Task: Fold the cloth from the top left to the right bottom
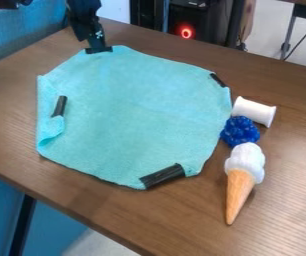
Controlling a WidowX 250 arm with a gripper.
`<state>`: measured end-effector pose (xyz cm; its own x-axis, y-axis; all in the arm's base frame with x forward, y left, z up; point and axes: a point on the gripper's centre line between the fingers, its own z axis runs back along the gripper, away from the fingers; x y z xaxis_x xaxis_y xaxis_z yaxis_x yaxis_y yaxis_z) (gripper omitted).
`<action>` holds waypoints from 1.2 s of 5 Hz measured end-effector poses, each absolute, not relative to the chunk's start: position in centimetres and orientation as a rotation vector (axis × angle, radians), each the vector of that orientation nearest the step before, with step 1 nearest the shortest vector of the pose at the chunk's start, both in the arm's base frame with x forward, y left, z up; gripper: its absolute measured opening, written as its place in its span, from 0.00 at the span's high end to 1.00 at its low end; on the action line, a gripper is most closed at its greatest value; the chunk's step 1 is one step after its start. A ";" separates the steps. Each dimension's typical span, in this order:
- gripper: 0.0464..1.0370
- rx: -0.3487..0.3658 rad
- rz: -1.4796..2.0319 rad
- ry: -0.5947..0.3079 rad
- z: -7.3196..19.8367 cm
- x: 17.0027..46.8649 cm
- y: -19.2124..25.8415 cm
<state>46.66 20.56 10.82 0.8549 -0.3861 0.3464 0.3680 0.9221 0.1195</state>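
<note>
So, cloth (135, 105): in the camera view, mostly flat on the brown table (292, 195), its left edge turned inward.
Gripper (97, 44): at the cloth's upper-left edge, beside the top black strip (99, 50); whether it is spread, pressed together or pinching cloth, I cannot tell.
Grip: best to secure the edge near that strip before lifting, taking all the fabric there.
Path: lift modestly, then carry diagonally over the middle towards the bottom black strip (162, 176), slowly, so the base does not drag.
Left fold (51, 127): likely to bunch if pulled sideways.
Toy cone (240, 182): beside the lower right; lower the edge short of it.
</note>
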 end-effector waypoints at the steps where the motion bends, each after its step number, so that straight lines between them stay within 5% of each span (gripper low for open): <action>1: 0.06 0.040 -0.399 -0.362 10.0 46.7 20.6; 4: 0.87 0.038 -0.404 -0.360 9.8 47.0 20.1; 6: 1.00 0.010 -0.400 -0.364 10.0 47.0 19.7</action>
<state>47.00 19.65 9.97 0.8572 -0.3823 0.3451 0.3789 0.9220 0.0802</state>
